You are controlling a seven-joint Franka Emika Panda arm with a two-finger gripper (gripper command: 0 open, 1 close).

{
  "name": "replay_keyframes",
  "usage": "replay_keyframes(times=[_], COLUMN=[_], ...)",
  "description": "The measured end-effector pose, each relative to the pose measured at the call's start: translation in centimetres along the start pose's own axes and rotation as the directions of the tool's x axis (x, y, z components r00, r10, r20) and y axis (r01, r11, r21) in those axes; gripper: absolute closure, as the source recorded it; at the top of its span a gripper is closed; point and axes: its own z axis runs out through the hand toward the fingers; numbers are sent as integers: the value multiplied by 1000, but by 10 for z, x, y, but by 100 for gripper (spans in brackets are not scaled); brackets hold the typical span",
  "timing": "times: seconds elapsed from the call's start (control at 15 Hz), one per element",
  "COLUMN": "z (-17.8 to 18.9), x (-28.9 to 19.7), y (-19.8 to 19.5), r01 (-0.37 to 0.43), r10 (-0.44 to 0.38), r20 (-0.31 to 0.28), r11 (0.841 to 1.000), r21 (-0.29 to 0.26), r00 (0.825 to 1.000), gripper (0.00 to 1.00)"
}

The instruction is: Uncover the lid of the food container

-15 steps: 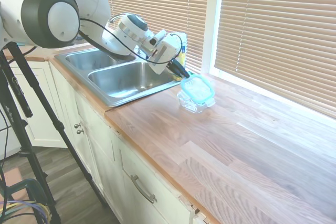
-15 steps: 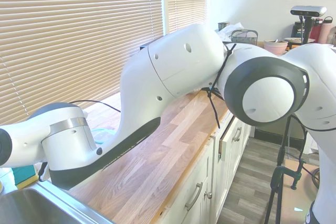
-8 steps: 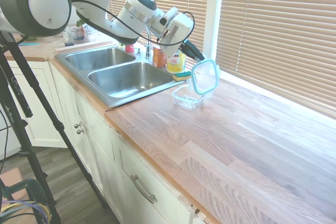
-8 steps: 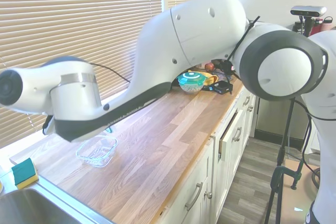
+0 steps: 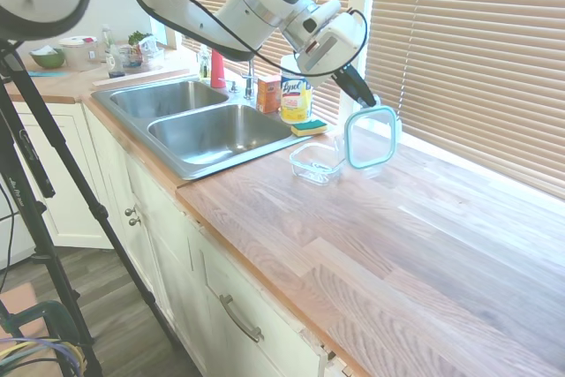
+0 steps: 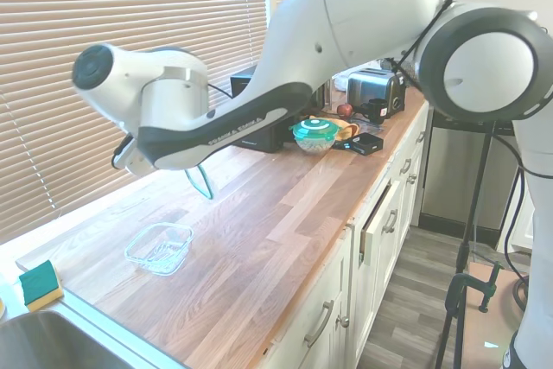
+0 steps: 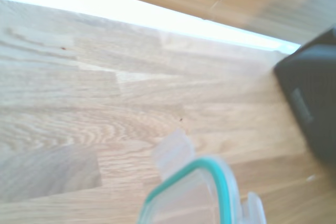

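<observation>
The lid (image 5: 370,136) hangs from the tool (image 5: 365,99) beside the food container (image 5: 316,162).

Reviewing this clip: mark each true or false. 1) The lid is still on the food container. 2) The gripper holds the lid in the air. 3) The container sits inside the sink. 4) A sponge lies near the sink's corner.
1) False: the lid is off the food container, which stands open.
2) True: the gripper is shut on the lid's edge, and the lid hangs tilted above the countertop.
3) False: it sits on the wooden countertop beside the sink.
4) True: the sponge lies by the sink's corner, beside the wipes canister.
</observation>
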Motion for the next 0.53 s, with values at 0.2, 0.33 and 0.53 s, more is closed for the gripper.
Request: replay_keyframes(times=[0.2,0.33,0.53], z=[8,36,62], x=[38,39,17], y=[49,81,109], r01=[-142,-220,-301], r10=[126,176,190], r20=[159,275,447], r11=[986,966,935], r21=[92,138,190], r00=[979,945,874], gripper=[100,100,100])
